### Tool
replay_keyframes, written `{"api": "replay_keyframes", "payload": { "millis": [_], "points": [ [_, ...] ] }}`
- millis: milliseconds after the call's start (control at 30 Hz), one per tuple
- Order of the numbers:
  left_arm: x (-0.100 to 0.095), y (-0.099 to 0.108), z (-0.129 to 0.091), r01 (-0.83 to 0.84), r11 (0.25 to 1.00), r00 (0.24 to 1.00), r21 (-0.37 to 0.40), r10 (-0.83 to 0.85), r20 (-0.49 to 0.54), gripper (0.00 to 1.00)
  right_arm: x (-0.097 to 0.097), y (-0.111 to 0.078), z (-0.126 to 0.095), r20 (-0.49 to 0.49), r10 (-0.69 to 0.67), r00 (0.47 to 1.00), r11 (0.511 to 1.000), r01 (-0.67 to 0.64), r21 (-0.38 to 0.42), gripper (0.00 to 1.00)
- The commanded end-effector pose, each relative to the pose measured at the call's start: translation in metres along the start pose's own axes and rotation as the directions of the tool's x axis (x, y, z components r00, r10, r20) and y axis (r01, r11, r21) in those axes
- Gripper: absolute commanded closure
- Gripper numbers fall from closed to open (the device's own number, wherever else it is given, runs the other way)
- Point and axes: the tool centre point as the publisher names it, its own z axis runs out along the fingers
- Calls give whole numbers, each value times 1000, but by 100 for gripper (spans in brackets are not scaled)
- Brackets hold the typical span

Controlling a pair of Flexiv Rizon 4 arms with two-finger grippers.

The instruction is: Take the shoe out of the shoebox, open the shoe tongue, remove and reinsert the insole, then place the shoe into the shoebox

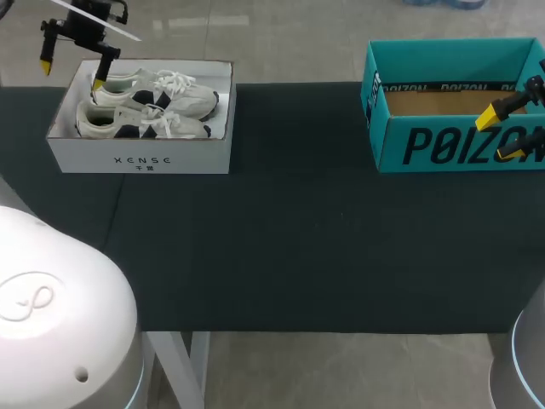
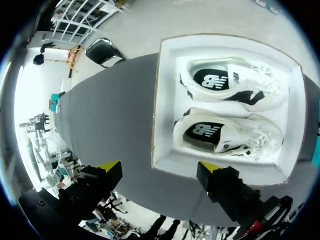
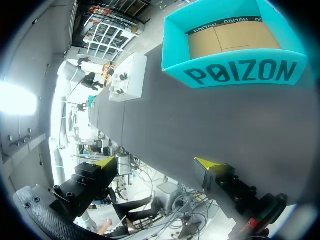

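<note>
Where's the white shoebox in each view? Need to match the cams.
Head view: white shoebox at the far left of the dark table top, by the left gripper.
Left wrist view: just ahead of the open left gripper, both shoes showing inside.
Right wrist view: small, far ahead of the right gripper, at the opposite end from the teal box.
Shared landmark: the dark table top, in all three.

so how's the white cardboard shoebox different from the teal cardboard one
The white cardboard shoebox holds a pair of white-and-black sneakers; the teal cardboard shoebox is empty, its brown floor bare. The white one sits at the table's left end, the teal one at its right. The white one has small print on its front, the teal one large black letters. Both stand open-topped, without lids.
</note>
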Motion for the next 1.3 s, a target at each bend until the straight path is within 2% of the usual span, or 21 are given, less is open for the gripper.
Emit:
{"api": "replay_keyframes", "payload": {
  "millis": [33, 267, 367, 500, 567, 700, 833, 1033, 1300],
  "points": [
    [-9, 10, 4, -33, 998, 996, 45, 37, -80, 0, 0, 0, 0, 3, 1, 1000, 1000, -1, 2, 0],
    [-1, 13, 14, -35, 995, 992, 95, 46, -121, 0, 0, 0, 0, 3, 1, 1000, 1000, -1, 2, 0],
    [6, 8, 24, -41, 994, 985, 101, 58, -164, 0, 0, 0, 0, 3, 1, 1000, 1000, -1, 2, 0],
    [19, 3, 35, -58, 993, 986, 104, 74, -150, 0, 0, 0, 0, 3, 1, 1000, 1000, -1, 2, 0],
    [25, -2, 41, -66, 994, 988, 82, 76, -132, 0, 0, 0, 0, 3, 1, 1000, 1000, -1, 2, 0],
    [32, -12, 47, -75, 994, 981, 84, 89, -171, 0, 0, 0, 0, 3, 1, 1000, 1000, -1, 2, 0],
    [34, -23, 52, -52, 996, 973, 78, 68, -220, 0, 0, 0, 0, 3, 1, 1000, 1000, -1, 2, 0],
    [32, -38, 64, -45, 997, 970, 63, 59, -237, 0, 0, 0, 0, 3, 1, 1000, 1000, -1, 2, 0],
    [31, -43, 79, -80, 994, 959, 70, 96, -267, 0, 0, 0, 0, 3, 1, 1000, 1000, -1, 2, 0]
  ]
}}
